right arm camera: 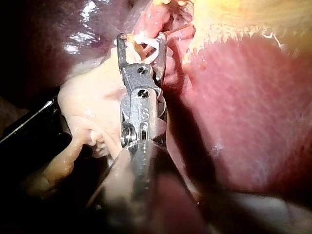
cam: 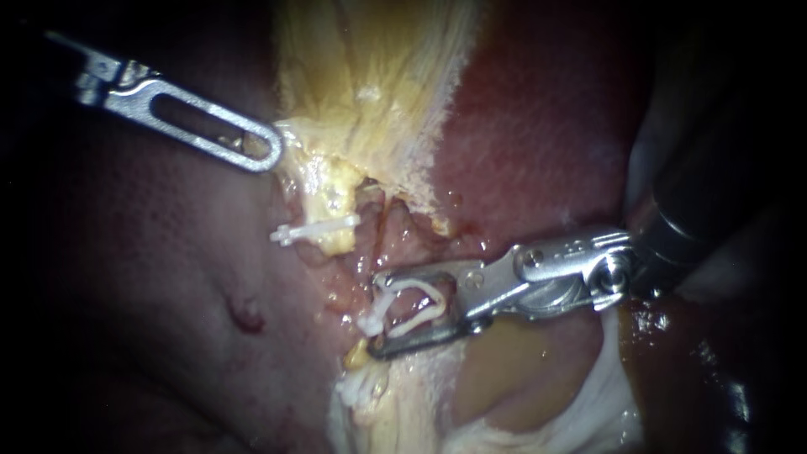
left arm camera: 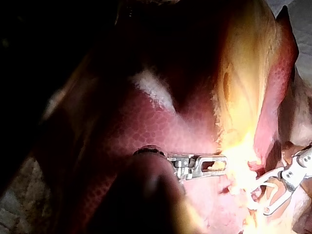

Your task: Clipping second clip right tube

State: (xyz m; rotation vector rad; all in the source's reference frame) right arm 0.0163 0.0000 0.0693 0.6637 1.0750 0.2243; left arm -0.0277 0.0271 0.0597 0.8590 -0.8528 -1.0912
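Now, right instrument [cam: 377, 313]: enters from the right. Its jaws stand apart, yet both bear on the open white clip [cam: 419, 320] seated between them.
Right tube [cam: 392, 240]: the reddish strand just right of the yellow one, running from the far side toward the loaded jaws. It seems to pass between the clip's legs, though tissue crowds the spot.
Left instrument [cam: 267, 150]: at far left, with its jaws clamped together on the edge of the yellow fatty tissue [cam: 370, 92].
Handling: the tube looks soft, wet, slippery and easily torn. I would take it squarely across its bare stretch rather than at the ragged fat, and close the clip without tugging.
Instruments: two.
Clips: two for certain, one in the jaws and one placed clip [cam: 315, 229] across the left strand. A white scrap [cam: 360, 388] nearer may be a third; I cannot tell.
Tubes: two strands, as far as shows.
Liver [cam: 538, 126]: red, to the right and far.
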